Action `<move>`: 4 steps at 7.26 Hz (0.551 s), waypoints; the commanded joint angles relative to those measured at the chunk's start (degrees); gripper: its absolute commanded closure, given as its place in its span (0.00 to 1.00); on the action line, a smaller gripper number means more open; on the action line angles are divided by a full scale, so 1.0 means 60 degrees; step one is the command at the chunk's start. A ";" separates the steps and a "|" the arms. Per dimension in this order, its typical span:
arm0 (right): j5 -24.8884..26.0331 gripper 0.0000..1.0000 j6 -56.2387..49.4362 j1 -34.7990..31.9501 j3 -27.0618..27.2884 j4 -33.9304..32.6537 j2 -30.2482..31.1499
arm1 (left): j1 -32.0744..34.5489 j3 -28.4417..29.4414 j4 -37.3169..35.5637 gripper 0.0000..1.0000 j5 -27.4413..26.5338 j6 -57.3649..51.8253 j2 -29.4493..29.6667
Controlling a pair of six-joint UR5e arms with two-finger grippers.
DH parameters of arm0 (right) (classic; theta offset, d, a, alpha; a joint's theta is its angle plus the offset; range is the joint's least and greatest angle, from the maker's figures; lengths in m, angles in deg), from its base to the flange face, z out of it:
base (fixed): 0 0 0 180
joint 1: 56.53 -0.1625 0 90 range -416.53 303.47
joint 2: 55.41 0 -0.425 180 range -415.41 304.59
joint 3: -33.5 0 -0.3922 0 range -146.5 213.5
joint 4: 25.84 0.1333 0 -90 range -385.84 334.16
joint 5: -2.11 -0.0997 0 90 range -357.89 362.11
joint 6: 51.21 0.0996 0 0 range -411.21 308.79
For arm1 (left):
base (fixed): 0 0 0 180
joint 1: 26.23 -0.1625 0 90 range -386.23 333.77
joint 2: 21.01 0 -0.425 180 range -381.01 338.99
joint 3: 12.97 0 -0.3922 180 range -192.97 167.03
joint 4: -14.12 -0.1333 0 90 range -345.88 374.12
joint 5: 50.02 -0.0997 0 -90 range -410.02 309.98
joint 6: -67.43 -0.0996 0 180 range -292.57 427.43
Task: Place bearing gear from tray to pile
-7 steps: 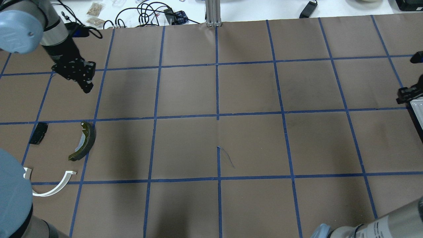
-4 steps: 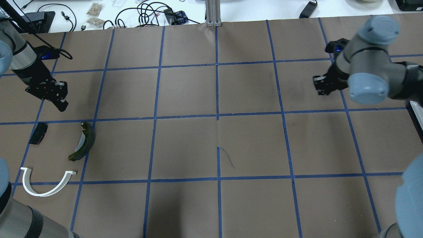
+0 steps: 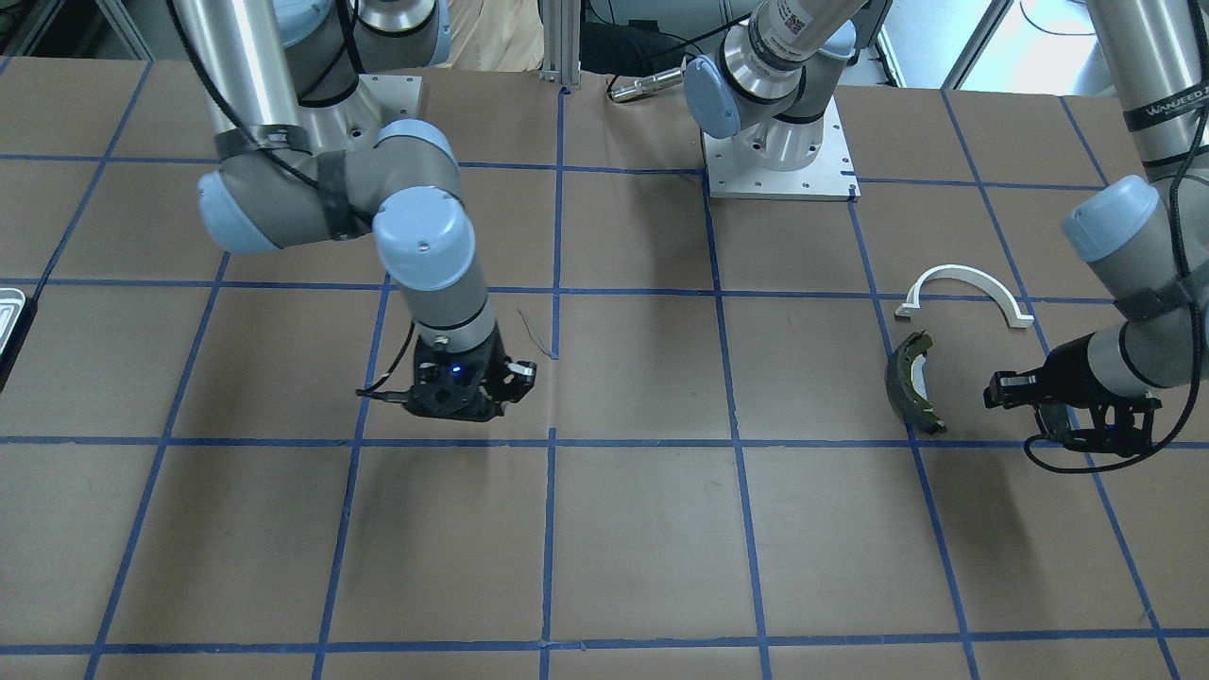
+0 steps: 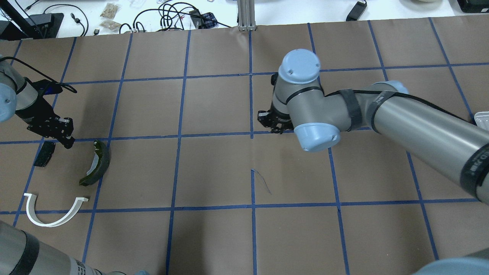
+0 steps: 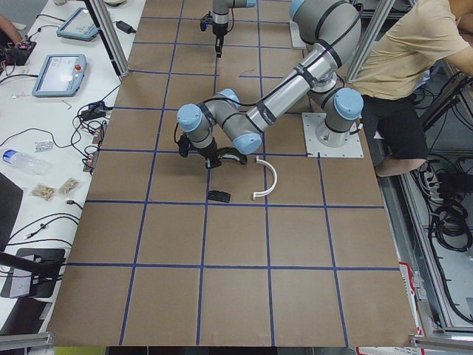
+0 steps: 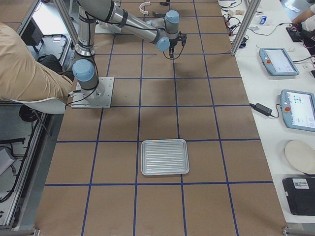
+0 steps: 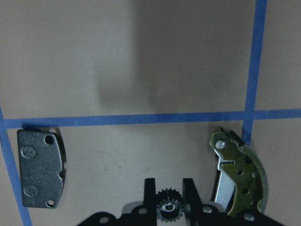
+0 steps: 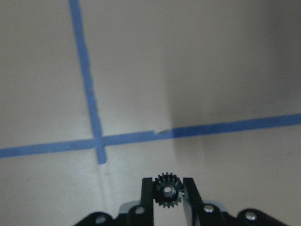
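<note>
While both grippers carry a small toothed gear, only one of them is at the pile. The left gripper (image 7: 169, 186) is clamped on a gear (image 7: 165, 209) and hangs just beside the brake shoe (image 7: 240, 181), on the side where the black pad (image 7: 41, 175) lies, over the bare strip between the two. The white arch (image 4: 53, 214) lies on the robot's side of the brake shoe, a little apart.

The right gripper (image 8: 168, 183) is likewise closed on a second gear (image 8: 168, 192). It is well apart from the brake shoe, out near the middle of the table, with the tray (image 6: 165, 156) farther off again. The left arm is therefore much the nearer, and the drop spot lies straight below its fingers.

Each gear is round, with no long axis. Its bore faces up the fingers toward the wrist camera, so it would likely land flat. The brake shoe's long curve runs alongside the pad's long side, leaving a lane between them. A release there must stay clear of the shoe's near tip.
</note>
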 commanded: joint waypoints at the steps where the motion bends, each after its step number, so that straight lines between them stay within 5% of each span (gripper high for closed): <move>1: -0.0141 0.76 0.1252 -0.1428 0.0026 -0.0027 -0.0233 | -0.0040 -0.0497 -0.0120 1.00 0.0017 -0.0050 0.0086; 2: -0.0141 0.57 0.1355 -0.1446 0.0055 -0.0027 -0.0233 | -0.0040 -0.0674 -0.0569 1.00 0.0003 0.0008 0.0101; 3: -0.0141 0.21 0.1602 -0.1460 0.0056 -0.0085 -0.0219 | -0.0040 -0.0734 -0.0690 1.00 0.0003 0.0009 0.0174; 4: -0.0126 0.00 0.1967 -0.1461 -0.0017 -0.0332 -0.0248 | -0.0040 -0.0749 -0.0691 1.00 0.0017 -0.0020 0.0247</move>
